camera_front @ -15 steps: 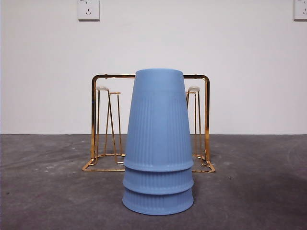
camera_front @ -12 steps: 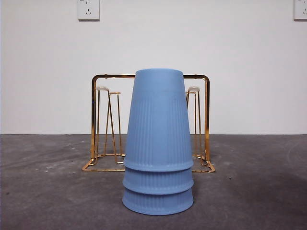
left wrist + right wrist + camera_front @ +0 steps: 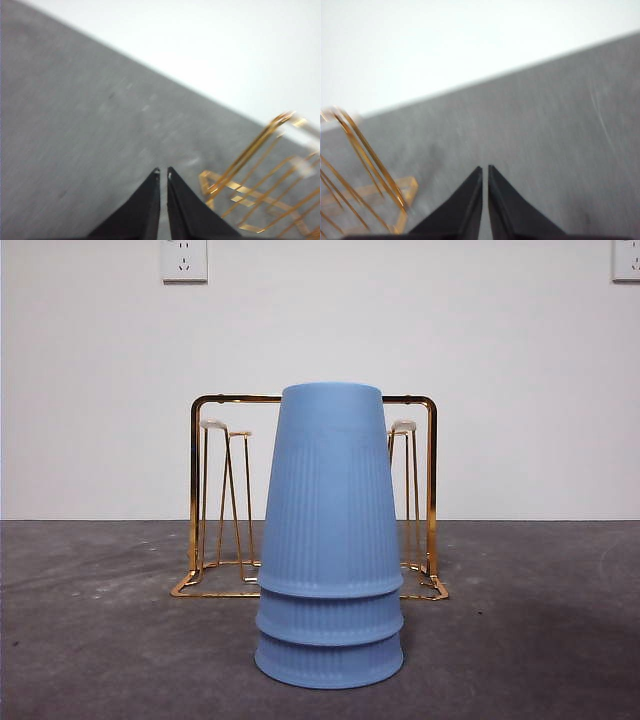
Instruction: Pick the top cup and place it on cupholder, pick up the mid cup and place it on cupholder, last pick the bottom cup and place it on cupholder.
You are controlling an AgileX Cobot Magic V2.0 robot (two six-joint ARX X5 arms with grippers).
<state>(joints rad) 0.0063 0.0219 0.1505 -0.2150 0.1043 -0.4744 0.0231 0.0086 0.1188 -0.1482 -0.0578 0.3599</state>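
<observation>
Stretching across the whole scene, the grey table carried everything. On it stood the cupholder — a gold wire rack with white-tipped prongs, bare of cups — well back toward the white wall. Just in front of it rose the nested stack of blue cups, mouths down: the top cup covered most of the mid cup, whose rim band showed above that of the bottom cup. Neither arm appeared in the front view. The left gripper and the right gripper each hung over bare table beside the rack — jaws nearly together, holding nothing.
</observation>
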